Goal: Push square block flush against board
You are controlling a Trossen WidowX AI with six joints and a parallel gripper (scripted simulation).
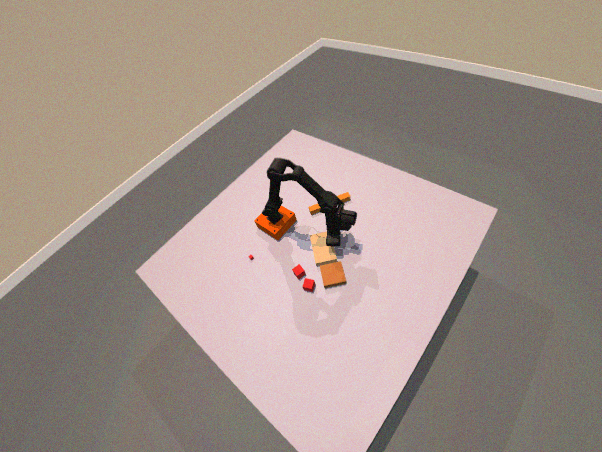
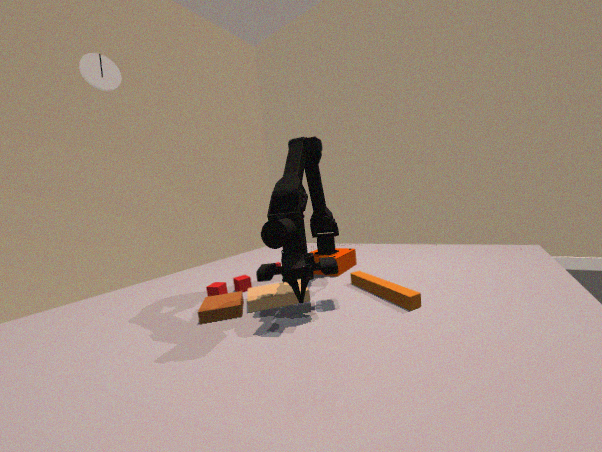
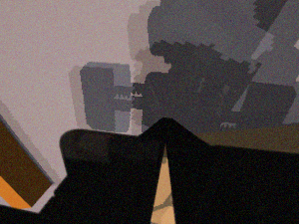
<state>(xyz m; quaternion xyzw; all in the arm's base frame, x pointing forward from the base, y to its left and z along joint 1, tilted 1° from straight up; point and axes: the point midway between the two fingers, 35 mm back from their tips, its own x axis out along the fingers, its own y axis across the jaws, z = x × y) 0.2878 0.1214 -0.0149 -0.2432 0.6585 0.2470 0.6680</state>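
The square block (image 1: 333, 276) (image 2: 220, 307), brown-orange, lies flat at the near end of the light tan board (image 1: 325, 255) (image 2: 265, 298). A narrow gap shows between them in the exterior view. The block looks slightly turned and offset sideways from the board. The board also shows between the finger shapes in the wrist view (image 3: 163, 200). My gripper (image 2: 301, 301) (image 3: 166, 122) is shut and empty, pointing down low beside the board's long side, toward the end away from the block. Its fingertips are hidden in the top view. Whether they touch the board cannot be told.
Two red cubes (image 1: 298, 271) (image 1: 309, 285) (image 2: 242, 283) (image 2: 217, 288) lie beside the block. A tiny red cube (image 1: 251, 257) lies nearer the orange arm base (image 1: 275, 223). A long orange bar (image 1: 314, 209) (image 2: 386, 289) lies beyond the board, partly behind the arm in the top view.
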